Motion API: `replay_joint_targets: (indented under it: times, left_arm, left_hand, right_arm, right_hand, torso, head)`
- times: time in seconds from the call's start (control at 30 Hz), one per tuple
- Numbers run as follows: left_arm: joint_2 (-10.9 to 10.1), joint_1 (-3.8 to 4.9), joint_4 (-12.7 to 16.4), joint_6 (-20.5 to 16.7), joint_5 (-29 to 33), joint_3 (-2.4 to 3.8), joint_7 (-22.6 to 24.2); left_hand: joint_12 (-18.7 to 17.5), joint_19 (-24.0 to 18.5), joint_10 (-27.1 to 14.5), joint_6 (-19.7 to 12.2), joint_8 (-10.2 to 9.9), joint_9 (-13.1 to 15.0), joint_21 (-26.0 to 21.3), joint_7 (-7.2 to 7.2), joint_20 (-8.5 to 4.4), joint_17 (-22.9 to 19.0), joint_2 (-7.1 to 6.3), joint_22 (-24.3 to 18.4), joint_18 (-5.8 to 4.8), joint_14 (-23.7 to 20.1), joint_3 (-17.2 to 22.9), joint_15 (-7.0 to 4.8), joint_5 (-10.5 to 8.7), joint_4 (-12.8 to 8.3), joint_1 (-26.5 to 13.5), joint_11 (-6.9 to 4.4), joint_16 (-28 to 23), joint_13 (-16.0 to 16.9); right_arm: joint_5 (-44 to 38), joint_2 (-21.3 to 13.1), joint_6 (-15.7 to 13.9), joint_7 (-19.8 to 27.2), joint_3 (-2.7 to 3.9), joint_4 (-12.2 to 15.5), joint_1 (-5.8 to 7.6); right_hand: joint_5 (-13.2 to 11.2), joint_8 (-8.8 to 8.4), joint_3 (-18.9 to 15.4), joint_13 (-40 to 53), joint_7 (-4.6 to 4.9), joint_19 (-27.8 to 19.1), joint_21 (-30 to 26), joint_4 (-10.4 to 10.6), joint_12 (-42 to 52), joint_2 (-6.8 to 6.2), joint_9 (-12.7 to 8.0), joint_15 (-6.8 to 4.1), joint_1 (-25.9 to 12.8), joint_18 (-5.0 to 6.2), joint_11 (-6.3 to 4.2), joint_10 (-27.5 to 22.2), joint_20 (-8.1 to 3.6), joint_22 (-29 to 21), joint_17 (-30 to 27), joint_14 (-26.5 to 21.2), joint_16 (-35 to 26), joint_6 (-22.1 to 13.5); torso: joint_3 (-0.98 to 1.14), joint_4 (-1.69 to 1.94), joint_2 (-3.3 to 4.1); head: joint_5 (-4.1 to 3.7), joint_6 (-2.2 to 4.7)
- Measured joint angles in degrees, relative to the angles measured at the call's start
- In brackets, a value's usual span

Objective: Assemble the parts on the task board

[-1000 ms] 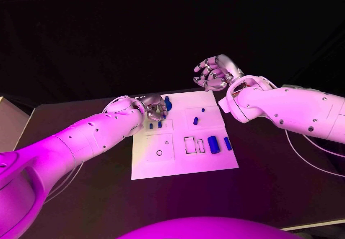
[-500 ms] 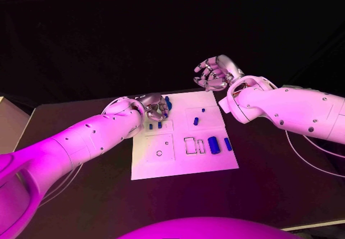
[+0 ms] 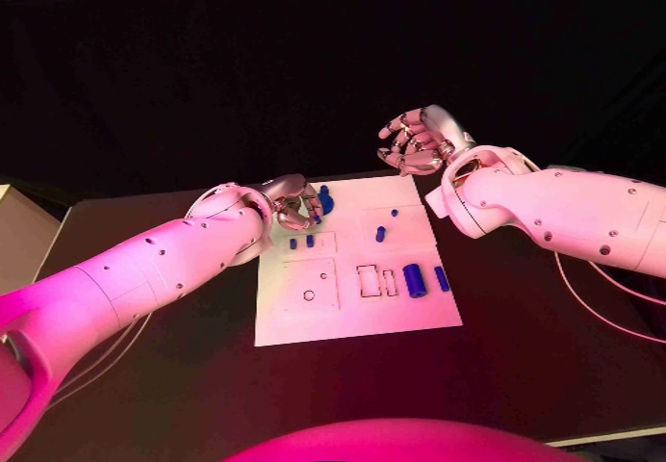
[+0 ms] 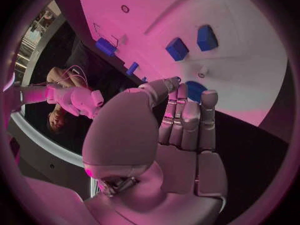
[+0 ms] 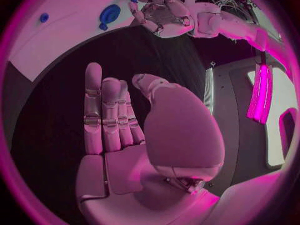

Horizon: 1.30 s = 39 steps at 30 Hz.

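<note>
The white task board (image 3: 347,313) lies mid-table. A round blue part (image 3: 323,200) (image 5: 110,13) sits at its far left corner. My left hand (image 3: 291,206) (image 4: 181,125) hovers right beside that part (image 4: 195,91). Its fingers are bent and together, and the thumb lies against their tips. A blue sliver shows at those tips, and I cannot tell if it is held. Two small blue parts (image 3: 293,243) (image 4: 177,49) stand just nearer on the board. My right hand (image 3: 417,142) (image 5: 119,120) hangs raised beyond the board's far edge and holds nothing.
Two blue pieces (image 3: 380,233) stand on the board's right half. A thick blue cylinder (image 3: 412,279) and a thinner one (image 3: 440,278) lie beside two outlined slots (image 3: 368,280). A pale box (image 3: 17,241) stands at the table's left edge.
My left hand has drawn slightly up and away from the small blue parts, toward the board's far left corner. My right hand has stayed where it was.
</note>
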Motion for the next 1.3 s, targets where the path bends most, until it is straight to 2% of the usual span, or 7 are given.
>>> replay_joint_targets:
  times: [0.57,1.3]
  left_arm:
    - [-2.1,0.06,0.4,1.0,-0.4,0.54,-0.5]
    - [-1.5,0.04,-1.4,2.4,-1.4,0.56,-1.5]
  left_hand:
    - [-0.5,0.8,0.7,0.6,-0.1,0.0,0.3,0.14,0.00,-0.4,-0.01,0.7,0.00,0.0,0.0,0.00,-0.01,0.0,0.0,0.09,0.0,-0.1]
    - [-0.8,1.0,0.9,1.0,-0.1,0.0,0.2,0.12,-0.20,-0.4,-0.01,0.8,0.00,0.0,-0.2,0.00,-0.02,-0.2,0.0,-0.10,0.0,-0.1]
  right_arm:
    - [0.1,-0.2,0.0,0.0,0.00,-0.1,-0.05]
    - [0.1,-0.1,0.0,0.1,0.00,-0.1,-0.10]
  right_hand:
    - [0.2,0.00,0.0,-0.1,-0.02,0.0,0.0,0.0,0.0,0.25,0.0,0.00,-0.2,0.00,-0.12,-0.1,0.00,-0.1,0.0,0.0,-0.4,0.0]
    - [0.2,0.22,0.0,-0.2,0.00,0.0,-0.4,0.0,0.0,0.25,0.0,0.00,-0.2,0.00,-0.11,-0.1,0.00,-0.2,0.0,0.0,-0.4,0.0]
  torso:
    - [0.07,-0.21,0.14]
    - [0.18,-0.28,0.16]
  head:
    - [0.30,-0.19]
    - [0.43,-0.17]
